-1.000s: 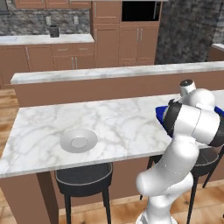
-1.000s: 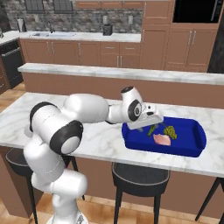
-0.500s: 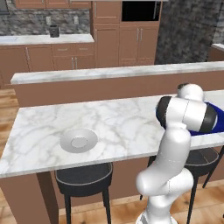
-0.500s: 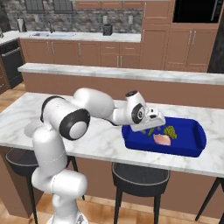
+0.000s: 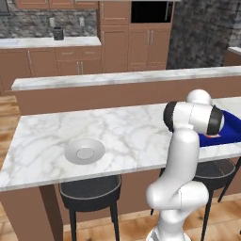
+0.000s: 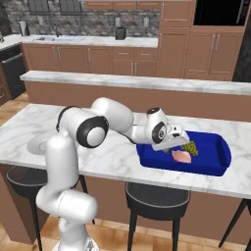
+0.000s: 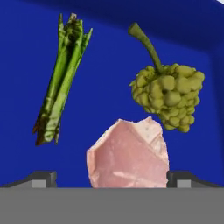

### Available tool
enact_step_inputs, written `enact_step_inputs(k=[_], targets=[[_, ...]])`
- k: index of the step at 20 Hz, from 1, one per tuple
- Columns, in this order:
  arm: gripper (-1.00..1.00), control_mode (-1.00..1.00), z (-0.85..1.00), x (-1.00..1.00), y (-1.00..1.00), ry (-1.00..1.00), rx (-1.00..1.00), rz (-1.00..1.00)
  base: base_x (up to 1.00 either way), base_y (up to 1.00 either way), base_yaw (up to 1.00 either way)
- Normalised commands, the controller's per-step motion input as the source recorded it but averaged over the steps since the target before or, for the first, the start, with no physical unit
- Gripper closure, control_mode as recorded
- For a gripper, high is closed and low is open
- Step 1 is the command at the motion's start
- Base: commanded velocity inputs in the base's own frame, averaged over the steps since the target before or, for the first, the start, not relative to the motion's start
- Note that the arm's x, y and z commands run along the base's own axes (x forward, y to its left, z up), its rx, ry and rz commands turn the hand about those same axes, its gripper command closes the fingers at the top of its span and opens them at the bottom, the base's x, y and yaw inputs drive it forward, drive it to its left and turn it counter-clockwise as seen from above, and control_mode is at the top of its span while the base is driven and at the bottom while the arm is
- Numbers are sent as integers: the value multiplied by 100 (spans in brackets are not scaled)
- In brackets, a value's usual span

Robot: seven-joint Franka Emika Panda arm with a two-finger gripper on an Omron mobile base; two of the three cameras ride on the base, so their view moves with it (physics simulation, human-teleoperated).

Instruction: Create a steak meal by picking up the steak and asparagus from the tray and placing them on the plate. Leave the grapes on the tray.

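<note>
The tool [image 6: 174, 143] is seen in the right base view held low over the left end of the tray [image 6: 215, 166], reached out from the arm along the marble surface [image 6: 112, 157]. In the hand view the two tips sit wide apart at the bottom corners, nothing clamped between them; the tool [image 7: 112, 177] is open.

Steak [image 7: 129, 155] is placed directly ahead of the tool, between the two tips, its near edge cut off by the bottom of the hand view. No contact between tips and steak can be confirmed. In the right base view the steak [image 6: 182, 156] is seen just beyond the tool on the tray floor.

Asparagus [image 7: 61, 81] is laid ahead of the tool and to the left in the hand view, apart from the steak, running lengthwise away from the tool. Grapes [image 7: 168, 94] are ahead and to the right, stem pointed away, lower edge just beside the steak's far corner; touching or not cannot be told. In the right base view the grapes [image 6: 190, 147] are seen just past the tool.

Tray floor [image 7: 109, 57] is seen under all three items.

Plate [image 5: 85, 151] is seen in the left base view well apart from the tool, far down the surface [image 5: 117, 132], bare. The tray [image 5: 226, 134] is partly hidden there behind the arm.
</note>
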Motion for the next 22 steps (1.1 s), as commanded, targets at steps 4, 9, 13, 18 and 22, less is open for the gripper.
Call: enact_step_inputs(k=[4,9,13,18,22], targets=[[-100,-100,-29,18,-21,0,0,0,0,0,0],[-100,-100,-30,16,-16,0,0,0,0,0,0],[-100,-100,-33,6,-12,0,0,0,0,0,0],[100,-100,-31,0,-8,0,0,0,0,0,0],[100,-100,-12,0,0,0,0,0,0,0,0]])
